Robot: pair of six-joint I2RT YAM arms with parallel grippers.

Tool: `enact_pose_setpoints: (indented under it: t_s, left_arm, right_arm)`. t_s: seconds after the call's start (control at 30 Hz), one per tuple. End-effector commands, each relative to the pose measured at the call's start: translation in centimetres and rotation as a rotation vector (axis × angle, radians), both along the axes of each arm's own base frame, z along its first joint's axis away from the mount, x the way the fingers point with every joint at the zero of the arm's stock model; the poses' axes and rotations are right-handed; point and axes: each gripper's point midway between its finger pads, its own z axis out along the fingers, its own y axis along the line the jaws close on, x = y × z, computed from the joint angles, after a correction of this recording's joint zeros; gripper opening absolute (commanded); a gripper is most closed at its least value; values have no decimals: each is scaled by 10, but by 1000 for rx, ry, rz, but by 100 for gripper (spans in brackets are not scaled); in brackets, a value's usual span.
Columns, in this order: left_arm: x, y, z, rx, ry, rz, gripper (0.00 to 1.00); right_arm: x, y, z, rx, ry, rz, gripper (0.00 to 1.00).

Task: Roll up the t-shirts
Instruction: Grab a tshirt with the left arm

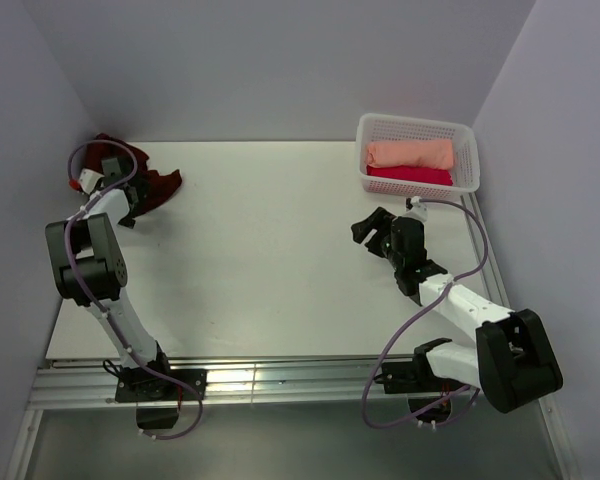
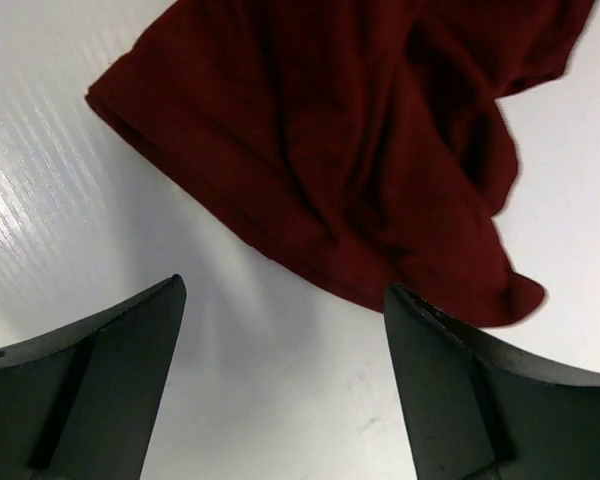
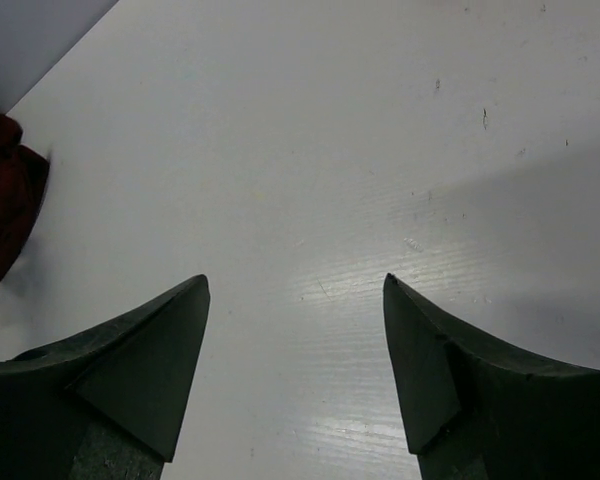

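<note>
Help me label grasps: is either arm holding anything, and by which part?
Nothing is held: left gripper open beside the maroon t-shirt, right gripper open above the table.

White arm links (image 1: 128, 325), bulky black joints (image 1: 85, 258), lilac cables (image 1: 400, 335), dark wedge-shaped gripper fingers (image 2: 90, 390)

**Right wrist: fingers apart over bare table**

Your right gripper (image 3: 295, 282) has its two dark fingers (image 3: 140, 350) spread wide, and only white table (image 3: 310, 150) shows in the gap between them. Well away from the gripper, at the view's left edge, a bunched bit of the dark red t-shirt (image 3: 8, 195) lies beside the pale wall (image 3: 30, 30). Beyond the gripper, toward the upper right, a few small specks (image 3: 484, 118) mark the surface.
</note>
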Motion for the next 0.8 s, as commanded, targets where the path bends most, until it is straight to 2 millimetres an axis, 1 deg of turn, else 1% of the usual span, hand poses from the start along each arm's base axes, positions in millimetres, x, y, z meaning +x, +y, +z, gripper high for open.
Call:
enact_pose_setpoints:
  t_s: [0.0,0.03,0.1,0.13,0.23,0.3,0.37,0.43,0.47,0.5,0.53,0.57,0.6,0.63,0.67,0.7,0.77]
  left_arm:
    - [11,8,4,9,-23,18,86]
    - [10,9,-6,0,-3,21,86]
    - [15,11,-10,-5,4,18,85]
    - [15,11,-19,-14,19,16,84]
    - [21,12,-26,-24,11,11,79]
    - [22,16,-28,-10,12,26,75]
    - [22,24,-33,12,17,63,73]
    - [26,28,-41,6,21,65,66]
    - [27,27,-44,-9,24,56,60]
    - [30,27,-46,-21,21,49,56]
    - [31,27,-53,-34,31,29,51]
    - [38,27,-52,-45,10,12,45]
    - [41,20,-54,-78,4,-21,33]
    - [41,20,-61,-95,13,-30,26]
    - [43,19,-62,-106,5,-40,1]
    - [46,14,-61,-127,-7,-66,0]
    - [42,16,-58,-120,-7,-66,0]
  right_arm:
    - [5,2,8,12,-44,-6,77]
    - [5,3,7,15,-42,-1,77]
    - [5,4,8,19,-48,5,77]
    - [5,5,8,18,-50,10,76]
    - [3,4,11,21,-59,7,76]
    - [2,4,14,23,-72,7,76]
    - [1,5,18,27,-92,13,76]
    - [0,6,19,26,-98,19,76]
    - [0,7,20,26,-100,21,76]
    - [0,7,20,26,-101,19,75]
    - [0,8,19,27,-98,22,75]
    - [0,8,19,27,-100,22,75]
    - [0,9,19,26,-98,27,75]
    - [0,10,19,28,-98,33,75]
    - [0,11,20,27,-101,38,75]
    - [0,11,20,27,-101,37,75]
    - [-1,11,20,27,-106,34,74]
